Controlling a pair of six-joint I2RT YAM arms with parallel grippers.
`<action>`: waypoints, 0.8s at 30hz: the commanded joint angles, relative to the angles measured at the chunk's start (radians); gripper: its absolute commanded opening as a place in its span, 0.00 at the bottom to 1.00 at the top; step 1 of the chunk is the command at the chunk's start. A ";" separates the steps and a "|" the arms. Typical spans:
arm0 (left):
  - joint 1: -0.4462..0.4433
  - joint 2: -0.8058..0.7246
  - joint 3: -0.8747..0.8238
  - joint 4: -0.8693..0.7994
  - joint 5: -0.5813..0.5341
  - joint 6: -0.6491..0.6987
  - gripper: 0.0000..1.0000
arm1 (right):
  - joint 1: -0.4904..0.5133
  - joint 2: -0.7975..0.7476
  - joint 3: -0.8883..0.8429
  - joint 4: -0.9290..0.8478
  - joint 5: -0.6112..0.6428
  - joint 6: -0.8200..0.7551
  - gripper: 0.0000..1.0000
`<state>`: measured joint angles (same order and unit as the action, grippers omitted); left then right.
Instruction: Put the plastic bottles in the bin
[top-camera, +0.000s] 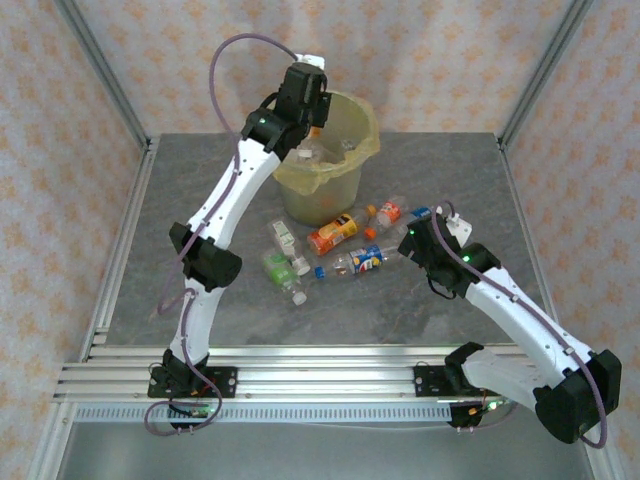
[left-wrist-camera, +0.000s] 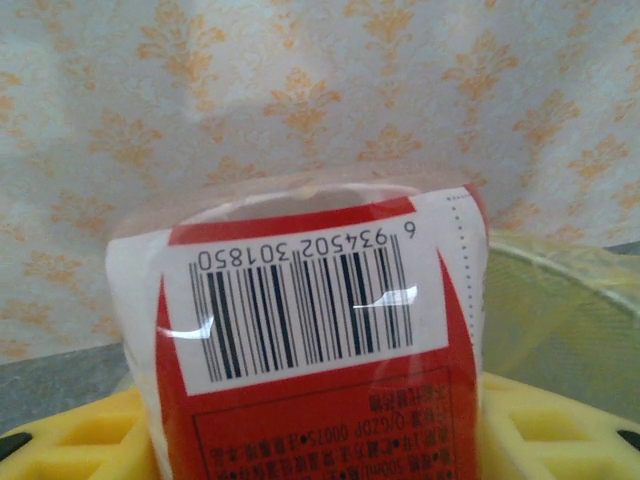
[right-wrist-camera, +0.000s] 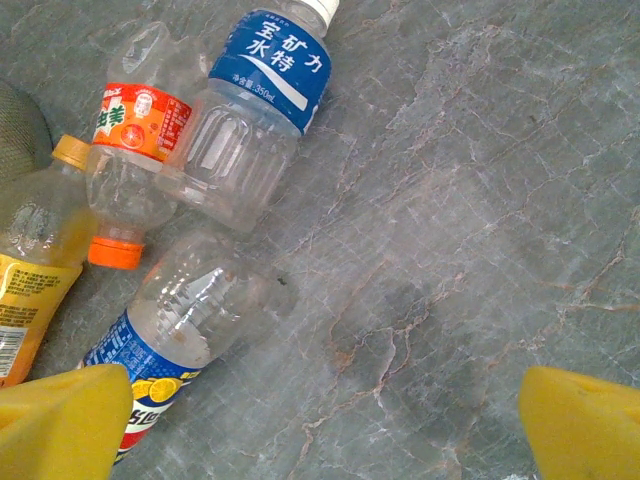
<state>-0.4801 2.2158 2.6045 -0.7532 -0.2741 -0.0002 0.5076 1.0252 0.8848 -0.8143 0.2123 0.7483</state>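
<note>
My left gripper (top-camera: 300, 98) hangs over the far left rim of the bin (top-camera: 345, 170), a bucket lined with a yellow-green bag. In the left wrist view its yellow fingers (left-wrist-camera: 70, 445) press both sides of a clear bottle with a red label and barcode (left-wrist-camera: 320, 330); the bin's bag (left-wrist-camera: 570, 300) shows behind on the right. Several plastic bottles lie on the table in front of the bin, among them an orange one (top-camera: 333, 233) and a blue-labelled one (top-camera: 362, 261). My right gripper (top-camera: 415, 240) hovers open beside them, over bare table (right-wrist-camera: 320, 430).
In the right wrist view a blue-labelled bottle (right-wrist-camera: 250, 110), an orange-capped one (right-wrist-camera: 135, 150), a yellow-labelled one (right-wrist-camera: 30, 270) and a blue-and-yellow-labelled one (right-wrist-camera: 170, 330) lie to the left. A green-labelled bottle and a white-labelled one lie near the left arm. Metal frame posts stand at the table corners.
</note>
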 joint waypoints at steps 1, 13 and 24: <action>0.024 0.027 0.029 -0.045 -0.022 0.037 0.59 | -0.002 -0.001 0.013 -0.003 0.010 0.006 0.99; 0.040 0.049 0.031 -0.049 -0.056 0.127 0.59 | -0.003 -0.002 0.006 -0.003 0.008 0.010 0.99; 0.038 0.104 0.029 -0.062 0.203 0.233 0.77 | -0.002 -0.002 0.008 -0.005 0.012 0.010 0.99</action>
<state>-0.4442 2.3138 2.6045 -0.7895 -0.1719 0.1829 0.5076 1.0256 0.8848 -0.8143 0.2092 0.7486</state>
